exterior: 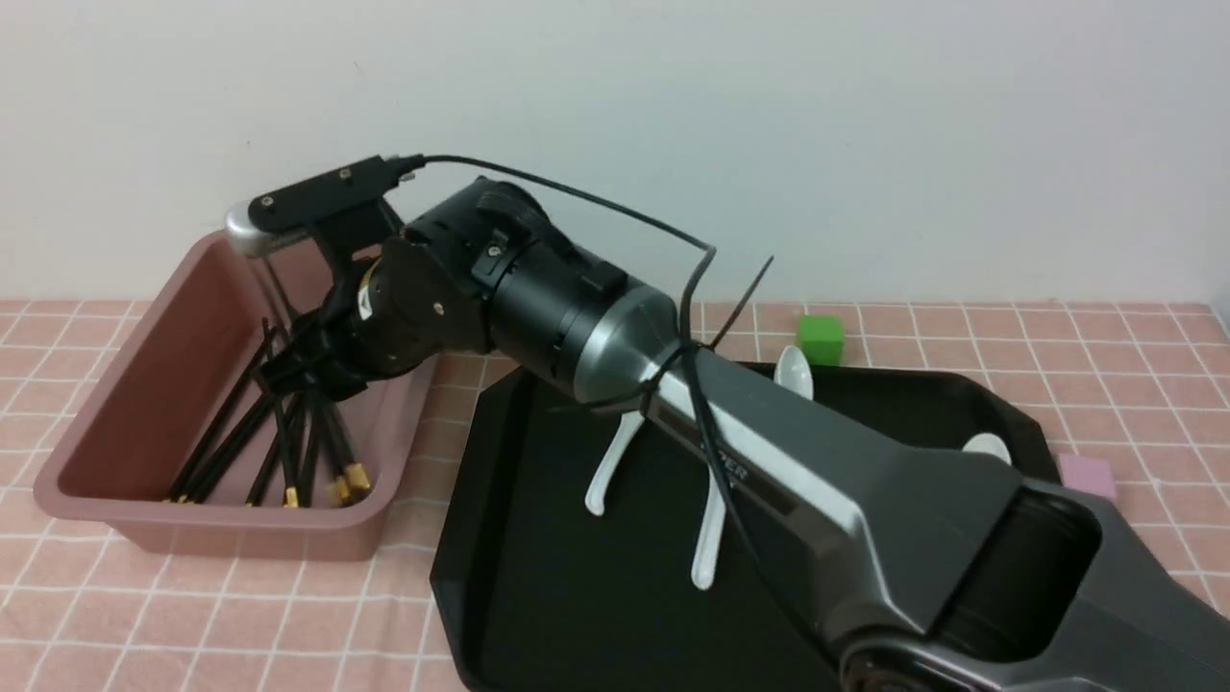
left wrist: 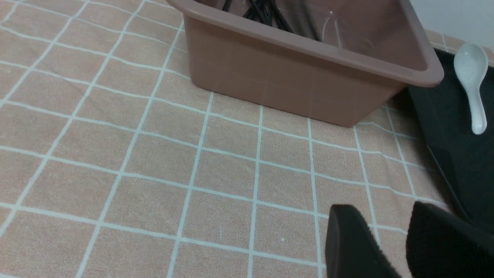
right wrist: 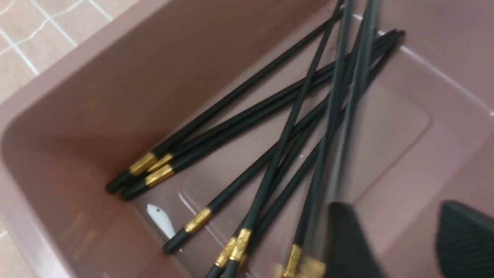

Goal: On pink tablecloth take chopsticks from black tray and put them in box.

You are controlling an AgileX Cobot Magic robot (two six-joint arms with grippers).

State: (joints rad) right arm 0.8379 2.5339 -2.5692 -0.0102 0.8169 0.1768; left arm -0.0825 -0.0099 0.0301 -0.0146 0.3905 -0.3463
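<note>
Over the box (exterior: 135, 384) the right hand (right wrist: 393, 206) hangs released, chopsticks (right wrist: 231, 130) heaped toward its near wall, left hand (left wrist: 380, 208) unclenched above the tablecloth (left wrist: 115, 154).

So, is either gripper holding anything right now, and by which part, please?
Nothing is held: the right gripper is open over the chopsticks in the box, and the left gripper is open and empty.

Soft, even light from above fills the front view. The deep dusty-pink plastic box (exterior: 125, 404) casts only a faint shadow at its 6 o'clock side on the salmon-pink gridded tablecloth (exterior: 1105, 384). The glossy black rectangular tray (exterior: 538, 577) carries a dull sheen. In the right wrist view the long black gold-banded chopsticks (right wrist: 247, 122) are mostly sharp. Two toward 1 o'clock smear with motion blur, and the right gripper (right wrist: 393, 208) at 5 o'clock is out of focus.
</note>
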